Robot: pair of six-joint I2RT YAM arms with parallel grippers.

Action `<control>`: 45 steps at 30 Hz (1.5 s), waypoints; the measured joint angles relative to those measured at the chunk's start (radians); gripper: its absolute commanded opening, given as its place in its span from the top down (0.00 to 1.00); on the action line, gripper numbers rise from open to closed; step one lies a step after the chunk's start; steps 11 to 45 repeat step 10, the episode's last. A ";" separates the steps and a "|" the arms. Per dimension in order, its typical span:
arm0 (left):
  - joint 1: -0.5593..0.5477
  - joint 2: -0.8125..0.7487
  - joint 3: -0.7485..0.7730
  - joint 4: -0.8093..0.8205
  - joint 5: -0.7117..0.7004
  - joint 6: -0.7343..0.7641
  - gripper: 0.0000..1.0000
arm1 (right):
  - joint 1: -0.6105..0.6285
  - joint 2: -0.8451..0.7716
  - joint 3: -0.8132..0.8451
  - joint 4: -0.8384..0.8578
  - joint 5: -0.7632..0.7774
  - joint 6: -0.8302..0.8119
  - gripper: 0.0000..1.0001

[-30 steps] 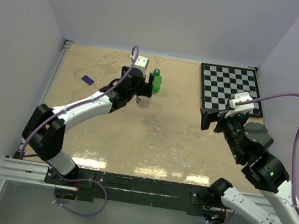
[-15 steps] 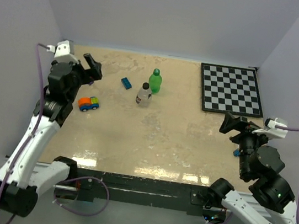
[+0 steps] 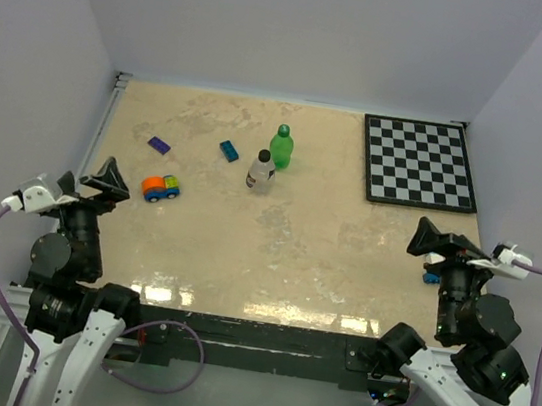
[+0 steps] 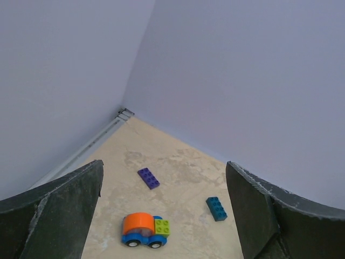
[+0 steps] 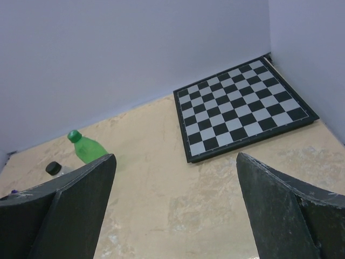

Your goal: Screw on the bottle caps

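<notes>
Left gripper (image 4: 164,163) has pulled back to the near left and right gripper (image 5: 175,156) to the near right, both wide and empty, leaving green bottle (image 3: 279,150) and clear bottle (image 3: 259,174) upright at far centre with green cap (image 3: 283,130) and black cap (image 3: 264,156) seated, so the task is judged complete.

- An orange-and-blue toy car (image 3: 160,187) sits on my left side.
- Beyond it I see a purple brick (image 3: 159,145), with a blue brick (image 3: 229,150) further right.
- A checkerboard (image 3: 420,163) lies flat in my far right corner.
</notes>
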 measured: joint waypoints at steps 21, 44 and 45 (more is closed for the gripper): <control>0.000 -0.046 -0.068 -0.076 -0.106 0.034 0.00 | 0.000 -0.040 -0.079 0.043 -0.055 -0.019 0.01; 0.000 -0.046 -0.068 -0.076 -0.106 0.034 0.00 | 0.000 -0.040 -0.079 0.043 -0.055 -0.019 0.01; 0.000 -0.046 -0.068 -0.076 -0.106 0.034 0.00 | 0.000 -0.040 -0.079 0.043 -0.055 -0.019 0.01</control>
